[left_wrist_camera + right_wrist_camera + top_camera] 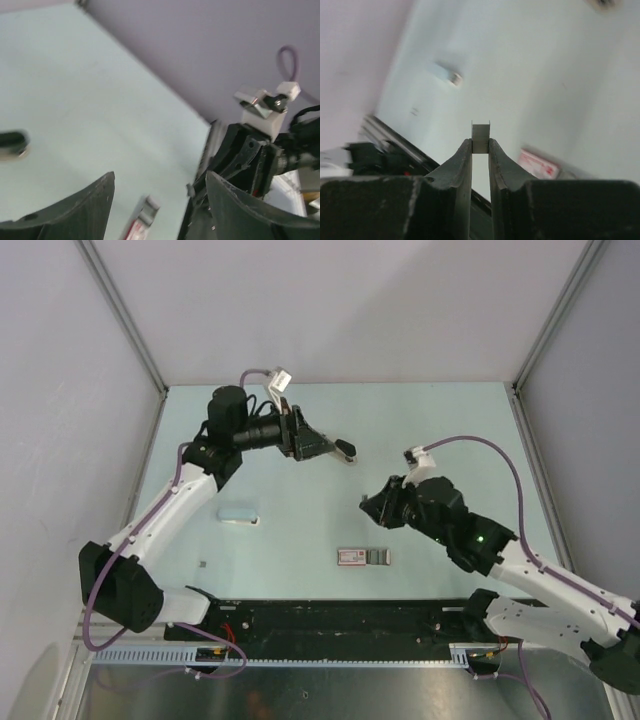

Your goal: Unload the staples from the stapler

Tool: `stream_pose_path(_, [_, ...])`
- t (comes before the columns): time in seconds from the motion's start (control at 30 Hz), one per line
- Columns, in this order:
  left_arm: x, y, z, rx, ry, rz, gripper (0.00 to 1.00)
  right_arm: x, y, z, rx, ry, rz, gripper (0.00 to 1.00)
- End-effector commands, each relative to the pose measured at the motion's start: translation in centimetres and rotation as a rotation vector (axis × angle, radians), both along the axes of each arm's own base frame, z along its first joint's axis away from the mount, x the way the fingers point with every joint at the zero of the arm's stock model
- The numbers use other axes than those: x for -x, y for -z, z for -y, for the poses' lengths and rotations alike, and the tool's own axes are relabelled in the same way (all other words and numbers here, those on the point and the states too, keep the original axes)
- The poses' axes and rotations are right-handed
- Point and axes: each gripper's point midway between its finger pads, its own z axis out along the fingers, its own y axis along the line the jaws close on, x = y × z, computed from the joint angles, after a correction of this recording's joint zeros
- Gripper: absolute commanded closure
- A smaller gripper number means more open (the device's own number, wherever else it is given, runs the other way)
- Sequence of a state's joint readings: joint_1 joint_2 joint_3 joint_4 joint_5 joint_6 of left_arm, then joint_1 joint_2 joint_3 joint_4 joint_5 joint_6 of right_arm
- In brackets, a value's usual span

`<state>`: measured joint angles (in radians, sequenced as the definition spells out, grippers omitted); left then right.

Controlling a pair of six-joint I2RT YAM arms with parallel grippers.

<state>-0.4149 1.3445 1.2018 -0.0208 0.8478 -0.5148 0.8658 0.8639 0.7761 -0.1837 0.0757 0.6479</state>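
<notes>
The stapler point(238, 515) lies on the pale green table at the left, apart from both grippers. It also shows small and blurred in the right wrist view point(446, 73). My right gripper point(368, 505) is raised over the middle of the table, and in its wrist view point(480, 142) it is shut on a short silver strip of staples point(481, 131) that sticks out past the fingertips. My left gripper point(335, 448) is held high at the back centre. In its wrist view point(159, 175) the jaws stand wide apart with nothing between them.
A flat pink-and-white box point(363, 556) lies near the front middle, also seen in the left wrist view point(136, 225) and the right wrist view point(540, 164). A blurred object, dark above and pale below point(12, 144), shows at the left. A black rail point(340, 618) runs along the near edge.
</notes>
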Motion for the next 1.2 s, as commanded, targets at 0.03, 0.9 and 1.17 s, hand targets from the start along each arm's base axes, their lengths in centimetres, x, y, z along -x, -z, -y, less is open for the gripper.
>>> stream_pose_path(0.03, [-1.5, 8.0, -3.5, -0.356, -0.090, 0.082, 0.23, 2.3, 9.9, 2.7, 0.331, 0.097, -0.249, 0.97])
stream_pose_path(0.9, [1.5, 11.2, -4.4, -0.421, -0.019, 0.071, 0.27, 4.1, 20.1, 4.4, 0.589, 0.207, -0.450, 0.98])
stream_pose_path(1.17, [1.7, 11.1, -4.3, -0.417, -0.014, 0.077, 0.27, 4.4, 20.7, 4.7, 0.610, 0.208, -0.469, 0.98])
